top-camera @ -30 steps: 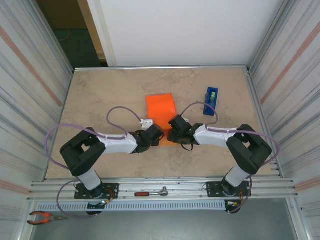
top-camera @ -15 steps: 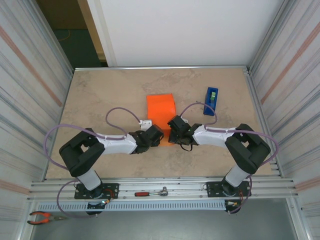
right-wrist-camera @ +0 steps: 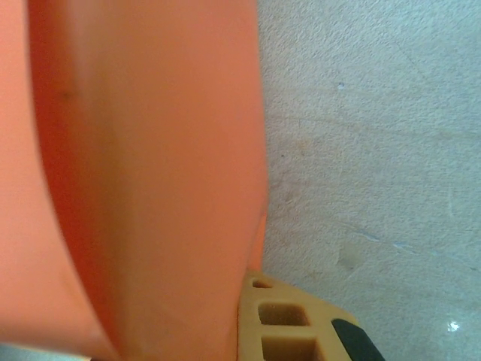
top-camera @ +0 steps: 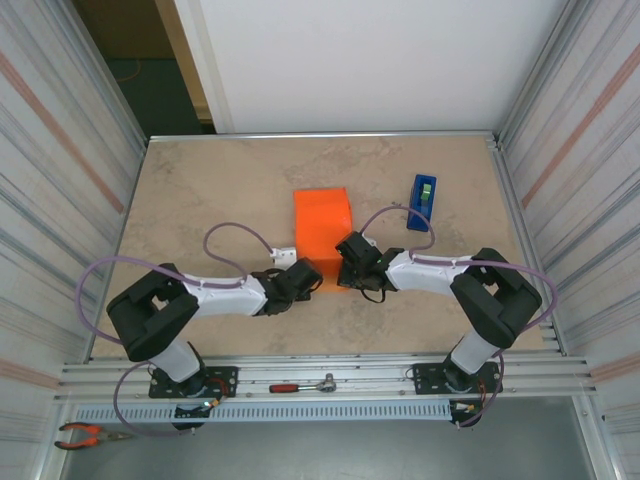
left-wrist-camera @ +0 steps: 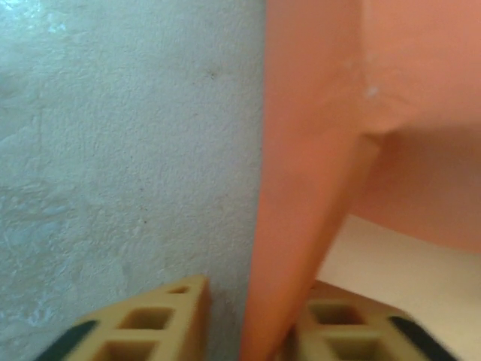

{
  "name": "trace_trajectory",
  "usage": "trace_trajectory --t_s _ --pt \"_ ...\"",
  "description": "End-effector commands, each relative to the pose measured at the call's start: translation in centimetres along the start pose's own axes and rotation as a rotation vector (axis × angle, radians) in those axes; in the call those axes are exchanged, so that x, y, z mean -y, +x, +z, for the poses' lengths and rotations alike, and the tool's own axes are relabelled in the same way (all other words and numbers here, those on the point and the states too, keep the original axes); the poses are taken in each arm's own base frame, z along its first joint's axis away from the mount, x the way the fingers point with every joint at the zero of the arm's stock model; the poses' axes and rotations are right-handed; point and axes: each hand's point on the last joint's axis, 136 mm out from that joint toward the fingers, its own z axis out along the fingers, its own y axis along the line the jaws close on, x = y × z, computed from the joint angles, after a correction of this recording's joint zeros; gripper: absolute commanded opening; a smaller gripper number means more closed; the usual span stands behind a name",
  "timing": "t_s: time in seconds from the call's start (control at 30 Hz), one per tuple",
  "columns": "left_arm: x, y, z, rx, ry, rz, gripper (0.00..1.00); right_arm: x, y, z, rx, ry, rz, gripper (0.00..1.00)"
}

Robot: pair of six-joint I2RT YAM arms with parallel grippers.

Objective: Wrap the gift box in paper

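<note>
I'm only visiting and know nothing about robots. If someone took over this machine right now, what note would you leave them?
Left pincer: partly open around a flap of the paper, not pinching it.
Right pincer: shut on the paper's near edge.
Gift box: mid-table under the paper, one pale side showing.
Done: paper draped over the box.
Left: fold the ends and tape them; blue tape dispenser waits to the right.

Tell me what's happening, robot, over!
Left tool open around the paper flap. Right tool shut on the paper. Blue tape dispenser sits clear, far right.
</note>
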Motion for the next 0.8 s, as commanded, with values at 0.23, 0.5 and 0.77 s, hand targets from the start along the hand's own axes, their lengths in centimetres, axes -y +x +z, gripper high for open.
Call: trace_trajectory --t_s 0.23,0.5,0.77 --pt "1.0 0.3 0.0 0.014 -0.021 0.033 0.0 0.5 0.1 -0.8 0.002 0.03 -0.052 0.0" --pt "1.2 0.6 -0.5 0.018 -0.029 0.042 0.0 1.3 0.4 -1.2 -0.006 0.041 -0.058 0.0" --pt "1.6 0.4 -0.9 0.022 0.001 0.045 0.03 2.5 0.4 -1.3 -0.009 0.056 -0.044 0.0"
